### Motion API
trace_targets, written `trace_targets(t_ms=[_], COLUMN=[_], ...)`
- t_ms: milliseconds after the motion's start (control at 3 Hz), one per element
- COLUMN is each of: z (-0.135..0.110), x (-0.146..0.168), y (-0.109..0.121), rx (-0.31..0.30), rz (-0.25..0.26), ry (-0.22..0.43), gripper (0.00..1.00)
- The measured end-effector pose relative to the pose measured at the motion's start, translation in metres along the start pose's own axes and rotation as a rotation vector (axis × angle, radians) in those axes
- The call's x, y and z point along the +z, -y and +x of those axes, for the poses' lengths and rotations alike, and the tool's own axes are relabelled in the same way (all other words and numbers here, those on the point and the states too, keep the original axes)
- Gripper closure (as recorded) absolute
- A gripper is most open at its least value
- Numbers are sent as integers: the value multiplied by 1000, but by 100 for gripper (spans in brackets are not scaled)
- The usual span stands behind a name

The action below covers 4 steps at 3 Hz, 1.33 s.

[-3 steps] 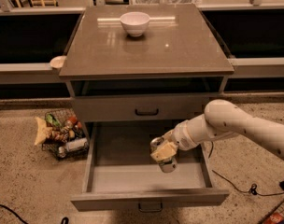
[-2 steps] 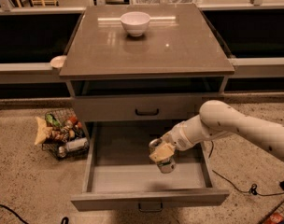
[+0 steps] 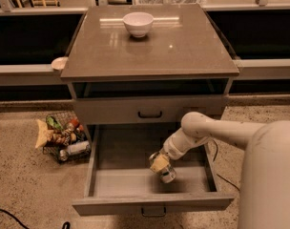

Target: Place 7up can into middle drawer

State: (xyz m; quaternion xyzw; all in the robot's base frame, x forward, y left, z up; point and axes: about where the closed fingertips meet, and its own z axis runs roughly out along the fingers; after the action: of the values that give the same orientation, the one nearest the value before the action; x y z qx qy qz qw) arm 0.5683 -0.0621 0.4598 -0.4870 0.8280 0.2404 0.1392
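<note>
The middle drawer (image 3: 111, 182) is pulled wide open below the upper drawer front (image 3: 150, 109). My gripper (image 3: 159, 163) reaches in from the right and hangs over the drawer's right half. It is shut on the 7up can (image 3: 167, 172), which is tilted, with its silver end pointing down and to the right, just above the drawer floor. The can's upper part is hidden by the gripper.
A white bowl (image 3: 138, 24) sits on the cabinet top (image 3: 183, 51) at the back. A wire basket of snacks and a bottle (image 3: 64, 138) stands on the floor left of the drawer. A cable (image 3: 221, 173) runs on the floor at the right.
The arm has shifted slightly left and lower over the open drawer, carrying the can with it. The drawer and bowl have not moved.
</note>
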Motion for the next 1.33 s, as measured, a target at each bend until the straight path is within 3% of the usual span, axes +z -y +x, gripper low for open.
trace_targets(t_ms=[333, 667, 1333], z=[13, 22, 32], x=[31, 55, 82], y=[14, 26, 35], rx=[27, 56, 96], rz=[4, -8, -39], ry=[-62, -105, -128], gripper=[100, 82, 36])
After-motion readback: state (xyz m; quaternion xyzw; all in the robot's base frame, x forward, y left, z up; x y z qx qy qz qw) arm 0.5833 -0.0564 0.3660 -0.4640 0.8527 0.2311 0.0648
